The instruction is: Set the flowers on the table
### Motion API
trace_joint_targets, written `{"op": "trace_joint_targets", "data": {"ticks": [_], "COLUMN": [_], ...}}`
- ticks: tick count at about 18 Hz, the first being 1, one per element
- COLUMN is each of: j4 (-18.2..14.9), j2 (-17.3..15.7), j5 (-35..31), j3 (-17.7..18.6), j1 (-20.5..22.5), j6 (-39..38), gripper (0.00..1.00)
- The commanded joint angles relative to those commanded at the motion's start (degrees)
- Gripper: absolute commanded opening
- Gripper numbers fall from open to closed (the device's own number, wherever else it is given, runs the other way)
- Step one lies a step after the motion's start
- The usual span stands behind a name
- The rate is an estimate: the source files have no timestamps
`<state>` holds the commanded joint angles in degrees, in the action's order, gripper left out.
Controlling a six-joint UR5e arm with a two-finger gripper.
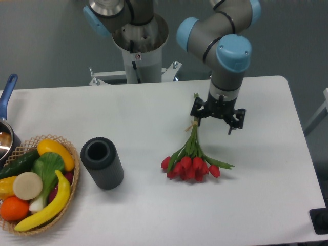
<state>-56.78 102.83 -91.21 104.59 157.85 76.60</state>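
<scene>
The flowers [190, 166], a bunch of red tulips with green leaves and long stems tied with tan string, lie on the white table [154, 118] right of centre. The heads point to the front and the stems run back towards the arm. My gripper [218, 119] hangs over the stem end and just to its right. Its jaws are spread wide, and the left finger [198, 113] is right beside the stems. Nothing is between the fingers. The very top of the stems shows behind the gripper.
A dark grey cylindrical vase [102, 162] stands left of the flowers. A wicker basket of fruit and vegetables [36, 184] sits at the front left corner. A pot with a blue handle [7, 97] is at the left edge. The robot base [138, 46] is behind the table.
</scene>
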Motion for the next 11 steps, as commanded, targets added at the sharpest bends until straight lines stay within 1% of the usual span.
{"op": "trace_joint_targets", "data": {"ticks": [2,4,6,8,11], "j4": [-0.26,-0.35,-0.26,-0.26,-0.26], "j2": [-0.09,-0.52,-0.44,-0.35,-0.35], "j5": [-1.95,-1.52,-1.08,-0.90,-0.64], "j3": [0.00,0.00,0.09,0.00,-0.61], "j1": [1.31,4.73,7.02,8.61,9.49], "j6": [6.25,10.74,14.53,16.47,16.74], "gripper": [1.00,1.00,1.00,1.00,1.00]}}
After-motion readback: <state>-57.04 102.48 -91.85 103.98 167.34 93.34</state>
